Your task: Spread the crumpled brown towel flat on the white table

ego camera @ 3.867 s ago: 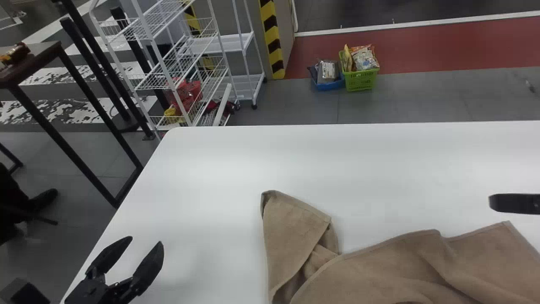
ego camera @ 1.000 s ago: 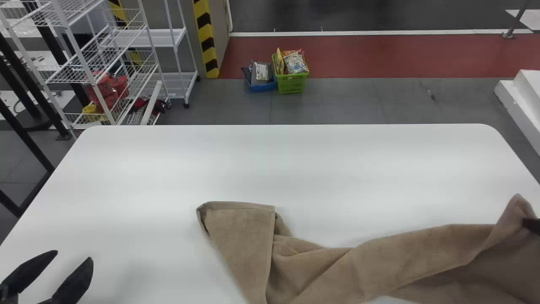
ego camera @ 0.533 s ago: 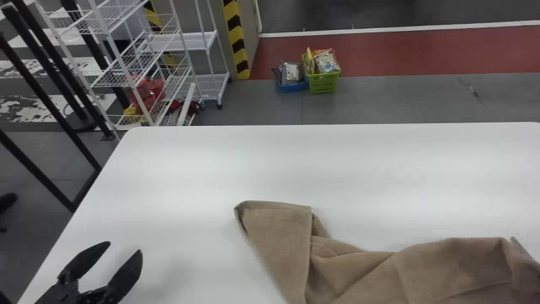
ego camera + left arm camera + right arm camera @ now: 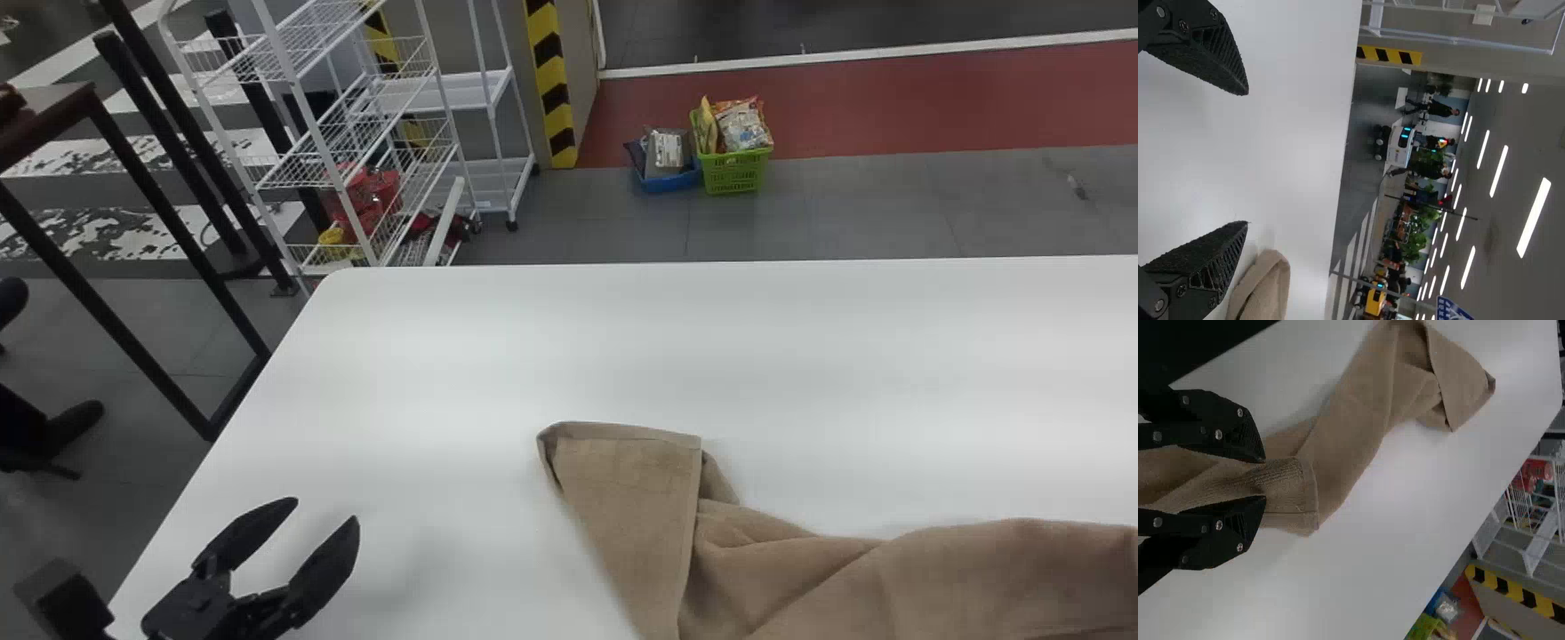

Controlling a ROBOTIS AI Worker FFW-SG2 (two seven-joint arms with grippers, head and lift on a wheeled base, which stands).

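White tabletop (image 4: 427, 356) has the brown towel (image 4: 800, 591) bunched on its near side; w/ R gripper (image 4: 1265, 479) clamped on one end (image 4: 1295, 499) & L gripper (image 4: 324, 514) spread, empty, a one-sided pull could prob drag the folded corner (image 4: 631, 476) along.

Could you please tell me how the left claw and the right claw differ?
The left claw is spread wide, while the right claw has its fingers closer together. The left claw is empty; the right claw has the brown towel between its fingers. Both are black and two-fingered.
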